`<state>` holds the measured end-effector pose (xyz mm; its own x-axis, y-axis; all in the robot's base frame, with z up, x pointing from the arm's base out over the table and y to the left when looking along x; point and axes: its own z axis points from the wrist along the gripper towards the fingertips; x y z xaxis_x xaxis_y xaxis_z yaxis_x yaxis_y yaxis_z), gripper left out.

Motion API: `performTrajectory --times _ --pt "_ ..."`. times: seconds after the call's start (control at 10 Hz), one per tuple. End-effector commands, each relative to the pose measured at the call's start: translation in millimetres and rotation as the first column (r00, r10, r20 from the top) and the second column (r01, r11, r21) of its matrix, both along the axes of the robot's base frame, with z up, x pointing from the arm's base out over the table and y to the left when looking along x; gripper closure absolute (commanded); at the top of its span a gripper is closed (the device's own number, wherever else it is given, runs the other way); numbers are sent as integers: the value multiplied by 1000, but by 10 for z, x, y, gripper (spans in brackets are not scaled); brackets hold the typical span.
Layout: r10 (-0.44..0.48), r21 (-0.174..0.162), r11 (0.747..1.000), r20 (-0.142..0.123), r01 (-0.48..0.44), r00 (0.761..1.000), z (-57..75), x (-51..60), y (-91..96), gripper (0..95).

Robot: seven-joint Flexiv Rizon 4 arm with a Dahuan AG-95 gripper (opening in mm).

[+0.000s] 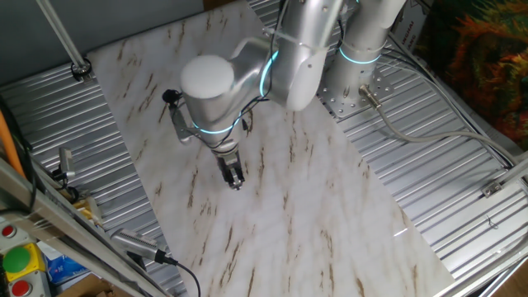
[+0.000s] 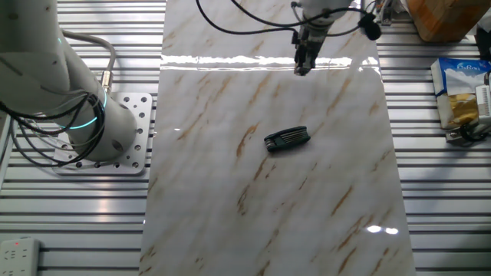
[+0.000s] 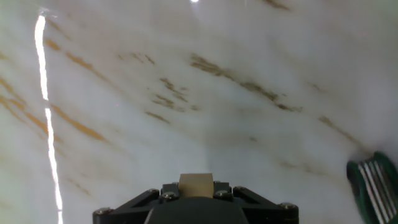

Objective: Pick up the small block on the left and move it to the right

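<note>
Block (image 3: 196,184) sits between the tool's fingers in the hand view, at 6 o'clock of that frame: tan, plain top face, dark finger hardware (image 3: 146,200) flanking it left and right. Tool (image 3: 196,194) is closed down to the block's width and has hold of it. The block is held a little off the surface.

Block itself is too small to make out in either fixed view; the fingers hide it.

One fixed view: tool (image 1: 235,179) points down at the marble-pattern surface (image 1: 330,214), tip a little above it, roughly at frame centre, slightly toward 9 o'clock. Silver arm (image 1: 280,66) comes in from 1 o'clock, teal light rings at the joints.

Other fixed view: tool (image 2: 302,67) is at 12 o'clock of the surface (image 2: 230,199), near its far edge, just by the bright glare strip. Dark oblong piece with greenish edge (image 2: 286,139) lies flat near surface centre, well apart from the tool, at 6 o'clock from it. Same piece shows at the 4 o'clock corner of the hand view (image 3: 373,180), cut off by the frame edge.

Arm base (image 2: 92,123) is mounted on a perforated plate (image 2: 134,107) at 9 o'clock of the surface. Ribbed metal bench (image 2: 437,199) surrounds the marble sheet.
</note>
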<state>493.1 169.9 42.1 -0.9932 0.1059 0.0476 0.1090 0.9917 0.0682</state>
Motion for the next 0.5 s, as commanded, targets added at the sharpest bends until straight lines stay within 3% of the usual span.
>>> performTrajectory --times 0.1,0.5 --pt "10 -10 1000 5 -10 1000 -84 3 3 950" --pt "21 -18 1000 8 -20 1000 -167 -23 5 950"
